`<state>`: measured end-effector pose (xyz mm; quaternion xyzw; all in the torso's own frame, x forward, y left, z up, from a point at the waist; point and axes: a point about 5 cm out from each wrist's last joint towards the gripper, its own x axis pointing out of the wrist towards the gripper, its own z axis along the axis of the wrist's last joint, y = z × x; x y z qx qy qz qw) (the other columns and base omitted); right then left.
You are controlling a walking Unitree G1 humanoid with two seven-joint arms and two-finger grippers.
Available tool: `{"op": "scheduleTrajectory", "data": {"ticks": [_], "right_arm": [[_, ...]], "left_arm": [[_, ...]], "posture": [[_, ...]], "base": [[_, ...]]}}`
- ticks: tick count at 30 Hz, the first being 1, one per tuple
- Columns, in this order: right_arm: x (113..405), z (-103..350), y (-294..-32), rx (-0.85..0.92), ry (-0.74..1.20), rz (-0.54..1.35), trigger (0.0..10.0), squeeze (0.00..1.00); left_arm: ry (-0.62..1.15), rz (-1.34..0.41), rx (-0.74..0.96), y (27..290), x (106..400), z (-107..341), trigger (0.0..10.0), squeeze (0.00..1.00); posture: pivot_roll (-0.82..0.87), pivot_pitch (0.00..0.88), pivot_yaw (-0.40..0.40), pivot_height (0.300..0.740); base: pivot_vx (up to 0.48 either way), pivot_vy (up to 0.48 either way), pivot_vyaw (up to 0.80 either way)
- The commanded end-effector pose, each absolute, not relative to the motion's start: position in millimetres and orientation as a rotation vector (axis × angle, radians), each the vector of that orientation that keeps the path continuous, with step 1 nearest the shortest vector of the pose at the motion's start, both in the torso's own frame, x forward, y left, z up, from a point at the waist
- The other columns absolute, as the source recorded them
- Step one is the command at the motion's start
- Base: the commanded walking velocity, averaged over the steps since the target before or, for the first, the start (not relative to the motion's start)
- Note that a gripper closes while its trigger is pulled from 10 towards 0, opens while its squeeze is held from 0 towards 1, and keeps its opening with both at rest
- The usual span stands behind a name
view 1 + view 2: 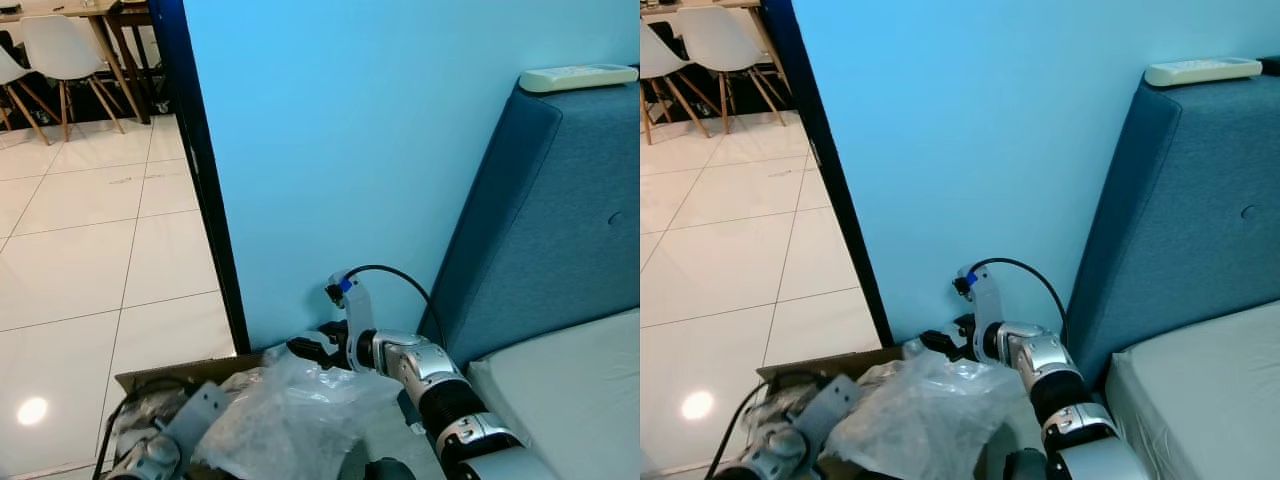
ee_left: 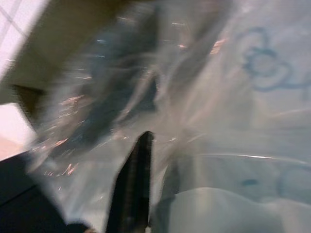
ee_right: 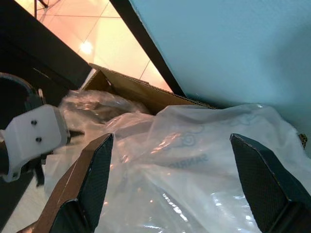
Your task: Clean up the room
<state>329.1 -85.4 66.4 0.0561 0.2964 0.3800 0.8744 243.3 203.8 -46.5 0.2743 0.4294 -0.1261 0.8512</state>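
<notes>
Hovering at the bottom centre of the head view, my right gripper (image 3: 175,184) has its fingers spread wide apart just above the clear plastic bag (image 1: 290,420), holding nothing. That crumpled bag sits in the cardboard box (image 1: 170,372) in the lower left of the frame, by the blue wall (image 1: 380,150). My left gripper (image 1: 135,415) is buried in the plastic at the lower left; I cannot tell its state. I judge I'm bagging rubbish. Next I'd lower the right fingers onto a fold and pinch it.
</notes>
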Motion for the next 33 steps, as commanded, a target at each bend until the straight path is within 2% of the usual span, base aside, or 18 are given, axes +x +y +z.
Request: {"op": "scheduleTrajectory", "data": {"ticks": [1,2,4,6,8,9,12,14,19,26,28,30,31,32,33], "right_arm": [[328,66,-85,0.14,0.616,0.78,10.0,0.0],[328,67,-85,0.146,0.613,0.776,10.0,0.0],[328,67,-85,0.146,0.613,0.776,10.0,0.0],[328,68,-86,0.151,0.609,0.771,10.0,0.0],[328,68,-86,0.151,0.609,0.771,10.0,0.0],[328,68,-86,0.153,0.608,0.769,10.0,0.0],[328,68,-86,0.153,0.608,0.767,10.0,0.0],[328,70,-85,0.161,0.6,0.774,10.0,0.0],[328,72,-86,0.169,0.593,0.777,10.0,0.0],[329,76,-86,0.179,0.567,0.804,10.0,0.0],[329,79,-84,0.203,0.535,0.818,10.0,0.0],[330,77,-87,0.235,0.515,0.784,10.0,0.0],[330,77,-87,0.235,0.515,0.784,10.0,0.0],[331,73,-94,0.267,0.494,0.737,10.0,0.0],[331,73,-94,0.267,0.494,0.737,10.0,0.0]], "left_arm": [[0.898,-0.215,0.635,214,245,-44,10.0,1.0],[0.898,-0.189,0.706,224,245,-41,10.0,1.0],[0.898,-0.189,0.706,224,245,-41,10.0,1.0],[0.925,-0.168,0.83,243,241,-39,10.0,1.0],[0.925,-0.168,0.83,243,241,-39,10.0,1.0],[0.956,-0.173,0.896,254,236,-40,10.0,1.0],[0.985,-0.177,0.942,261,231,-41,10.0,1.0],[1.072,-0.23,1.036,278,217,-43,10.0,1.0],[1.174,-0.307,0.987,291,209,-41,10.0,1.0],[1.203,-0.395,0.95,308,227,-17,10.0,1.0],[1.092,-0.428,0.872,302,248,3,10.0,1.0],[0.867,-0.469,0.712,279,273,27,10.0,1.0],[0.867,-0.469,0.712,279,273,27,10.0,1.0],[0.661,-0.598,0.531,248,284,46,10.0,0.75],[0.661,-0.598,0.531,248,284,46,10.0,0.75]], "posture": [[-0.06,0.048,-0.022,0.615],[-0.05,0.048,-0.02,0.615],[-0.05,0.048,-0.02,0.615],[-0.05,0.049,-0.02,0.615],[-0.05,0.049,-0.02,0.615],[-0.05,0.049,-0.021,0.615],[-0.04,0.049,-0.022,0.615],[-0.04,0.049,-0.025,0.615],[-0.04,0.047,-0.031,0.615],[-0.03,0.041,-0.036,0.615],[-0.04,0.038,-0.036,0.615],[-0.03,0.036,-0.039,0.615],[-0.03,0.036,-0.039,0.615],[-0.02,0.032,-0.048,0.615],[-0.02,0.032,-0.048,0.615]], "base": [[0.0,0.0,0.0],[0.0,0.0,0.0],[0.0,0.0,0.0],[0.0,0.0,0.0],[0.0,0.0,0.0],[0.0,0.0,0.0],[0.0,0.0,0.0],[0.0,0.0,0.0],[0.0,0.0,0.0],[0.0,0.0,0.0],[0.0,0.0,0.0],[0.0,0.0,0.0],[0.0,0.0,0.0],[0.0,0.0,0.0],[0.0,0.0,0.0]]}}
